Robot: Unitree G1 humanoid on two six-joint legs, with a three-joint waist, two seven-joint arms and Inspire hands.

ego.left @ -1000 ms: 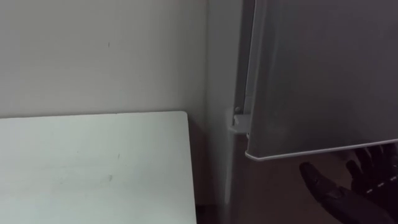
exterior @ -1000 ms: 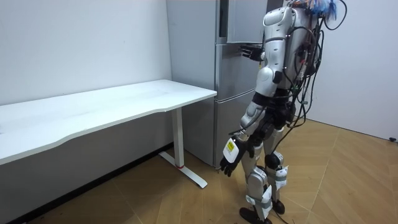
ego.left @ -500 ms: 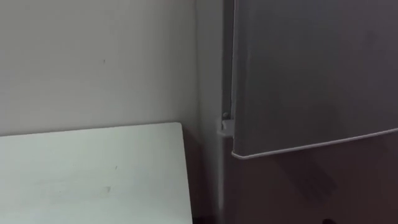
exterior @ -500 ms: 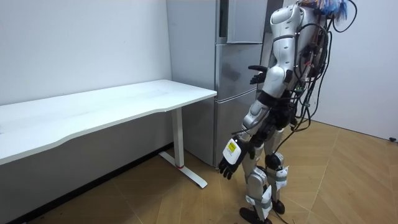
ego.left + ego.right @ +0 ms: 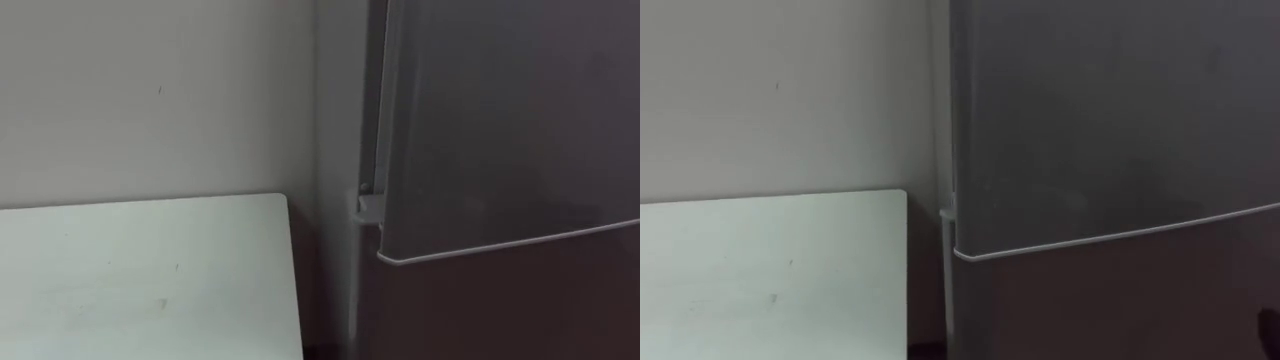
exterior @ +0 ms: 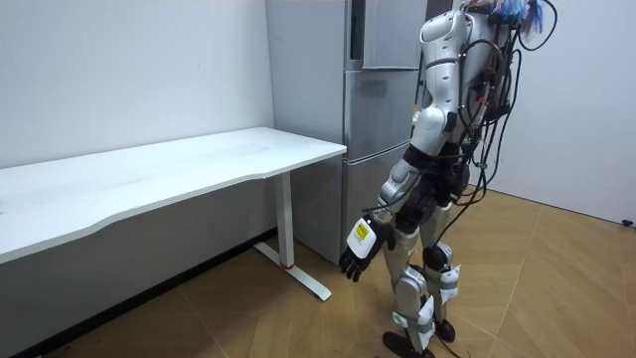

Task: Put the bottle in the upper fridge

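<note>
white table just beside grey fridge, at wall | wood floor | left hand hangs slack, empty

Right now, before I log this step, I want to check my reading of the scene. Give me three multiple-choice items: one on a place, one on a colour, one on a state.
1. Where does the table stand?
A) to the robot's left of the fridge
B) to the fridge's right
C) behind the robot

2. The table is:
A) black
B) white
C) brown wood

3. The left hand is:
A) shut on a bottle
B) flat on the fridge door
C) open, hanging low

Answers:
1 A, the eye views show it left of the fridge.
2 B, its top is plainly white.
3 C, the room view shows relaxed fingers holding nothing.
</note>
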